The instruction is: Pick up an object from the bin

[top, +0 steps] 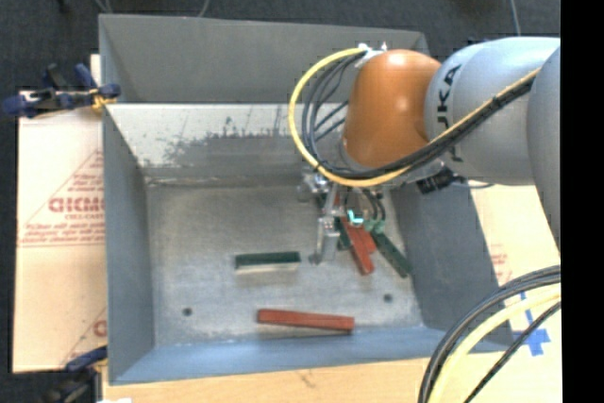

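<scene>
Camera view, right of centre: gripper [338, 236] low by red stick [360, 253] and green stick [390, 257], opening impossible to tell. Best centred on one stick before closing, then lifted straight.

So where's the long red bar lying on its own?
The red bar lies low in the camera view by the bin's front wall, just below the dark green bar.

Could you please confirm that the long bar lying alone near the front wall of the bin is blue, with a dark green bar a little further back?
Not quite. In the camera view, the long bar near the front wall of the bin is reddish-brown, not blue. The rest stands: it lies alone there, and the dark green bar lies a little further back, to the left of the gripper.
</scene>
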`<state>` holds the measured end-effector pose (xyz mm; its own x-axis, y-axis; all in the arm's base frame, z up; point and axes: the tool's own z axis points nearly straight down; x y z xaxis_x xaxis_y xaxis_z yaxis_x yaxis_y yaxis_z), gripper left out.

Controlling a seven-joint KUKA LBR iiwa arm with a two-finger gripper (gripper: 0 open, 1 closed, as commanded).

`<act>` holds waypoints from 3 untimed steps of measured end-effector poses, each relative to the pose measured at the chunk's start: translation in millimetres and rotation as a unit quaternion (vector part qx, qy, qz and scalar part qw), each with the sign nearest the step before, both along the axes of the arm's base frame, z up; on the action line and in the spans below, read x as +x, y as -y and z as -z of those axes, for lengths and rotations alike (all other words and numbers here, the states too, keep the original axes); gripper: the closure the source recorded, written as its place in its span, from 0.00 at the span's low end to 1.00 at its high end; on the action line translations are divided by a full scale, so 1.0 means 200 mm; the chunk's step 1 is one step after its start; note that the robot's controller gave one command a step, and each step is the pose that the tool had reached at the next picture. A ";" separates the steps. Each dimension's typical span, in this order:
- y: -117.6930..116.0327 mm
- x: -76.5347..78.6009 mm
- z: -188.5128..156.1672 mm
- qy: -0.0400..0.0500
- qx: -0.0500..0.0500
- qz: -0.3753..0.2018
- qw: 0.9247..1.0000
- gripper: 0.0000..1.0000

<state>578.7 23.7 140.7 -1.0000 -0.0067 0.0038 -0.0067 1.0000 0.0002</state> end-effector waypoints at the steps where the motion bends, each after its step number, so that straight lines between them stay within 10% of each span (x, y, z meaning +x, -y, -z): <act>1: -0.18 -0.13 0.37 0.000 0.000 0.075 0.997 0.00; 2: -0.17 -0.11 0.35 0.003 0.001 0.076 0.997 1.00; 3: -0.26 -0.16 -0.39 0.007 0.000 -0.010 1.000 1.00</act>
